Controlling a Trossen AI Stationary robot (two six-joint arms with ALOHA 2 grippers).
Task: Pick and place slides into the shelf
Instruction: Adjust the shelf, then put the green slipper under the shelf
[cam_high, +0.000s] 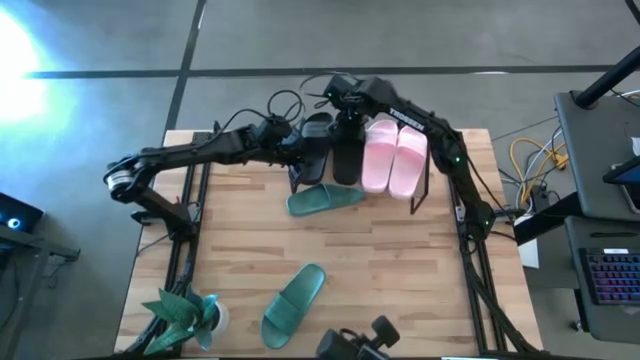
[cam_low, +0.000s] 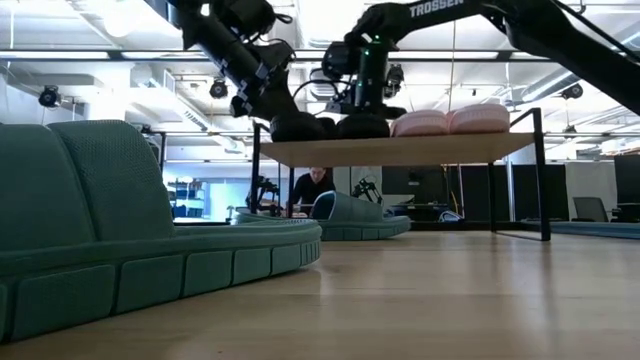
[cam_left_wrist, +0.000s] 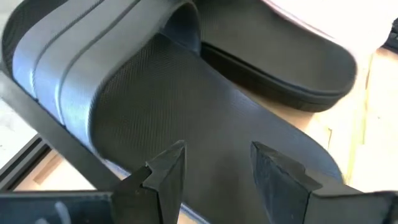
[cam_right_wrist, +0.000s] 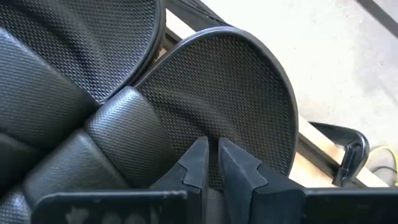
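The shelf (cam_low: 400, 150) stands at the table's far middle. On its plank top lie the pink pair (cam_high: 395, 155) and, left of it, two black slides (cam_high: 345, 160) (cam_high: 315, 135). One teal slide (cam_high: 325, 200) lies on the table at the shelf's near edge. The other teal slide (cam_high: 293, 300) lies near the table's near edge. My left gripper (cam_left_wrist: 217, 165) is open just above the left black slide's footbed (cam_left_wrist: 205, 106); I see no touch. My right gripper (cam_right_wrist: 212, 163) is shut and points down over the right black slide (cam_right_wrist: 236, 93). My right gripper comes from above, pointing down. Its shut fingertips (cam_right_wrist: 198, 163) meet the right black slide's footbed (cam_right_wrist: 217, 124) just beside the ridged strap (cam_right_wrist: 106, 143). The slide lies flat on the shelf top (cam_low: 362, 125).
A teal-green potted plant (cam_high: 185, 315) stands at the table's near left corner. A dark camera mount (cam_high: 360, 342) sits at the near edge. Bare wood lies between the two teal slides and to their right. Cables hang behind the shelf's far side.
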